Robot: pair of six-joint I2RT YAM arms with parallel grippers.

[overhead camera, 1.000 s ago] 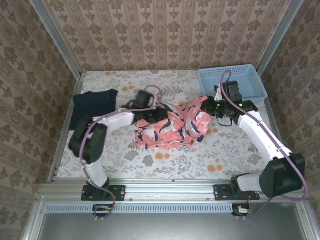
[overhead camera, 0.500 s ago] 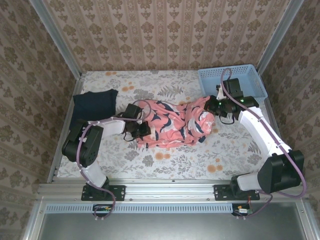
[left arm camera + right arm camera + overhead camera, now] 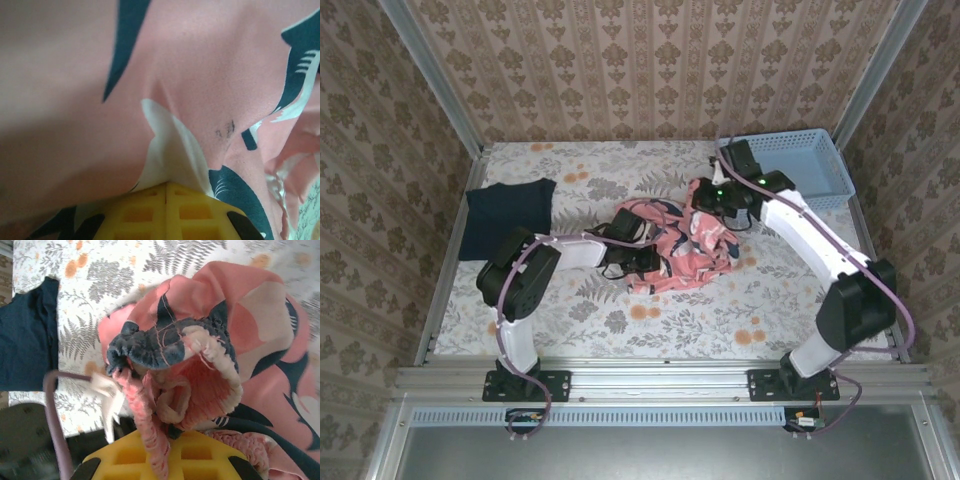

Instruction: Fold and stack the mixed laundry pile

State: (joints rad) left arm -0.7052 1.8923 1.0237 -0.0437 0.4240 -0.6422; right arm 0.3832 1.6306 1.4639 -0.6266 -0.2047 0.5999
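The pink garment (image 3: 685, 250) with its navy-and-white pattern lies bunched at mid-table. My left gripper (image 3: 640, 262) is at its left edge, lying low on the table. In the left wrist view, that gripper (image 3: 166, 186) is shut on a fold of the pink garment (image 3: 200, 75). My right gripper (image 3: 705, 195) holds the garment's far right end lifted. The right wrist view has that gripper (image 3: 165, 435) shut on the gathered waistband of the pink garment (image 3: 250, 315). The dark navy T-shirt (image 3: 505, 215) lies folded at the far left, away from both grippers; the T-shirt (image 3: 27, 335) is also in the right wrist view.
A light blue lattice basket (image 3: 840, 165) stands at the back right corner, just behind my right arm. The floral table cover (image 3: 720, 320) is bare in front of the garment. Metal rails and patterned walls close in the table on three sides.
My right gripper has swung left and back, dragging the pink garment's right end with it, so the cloth is bunched narrower. My left gripper has come down and shut on the garment.
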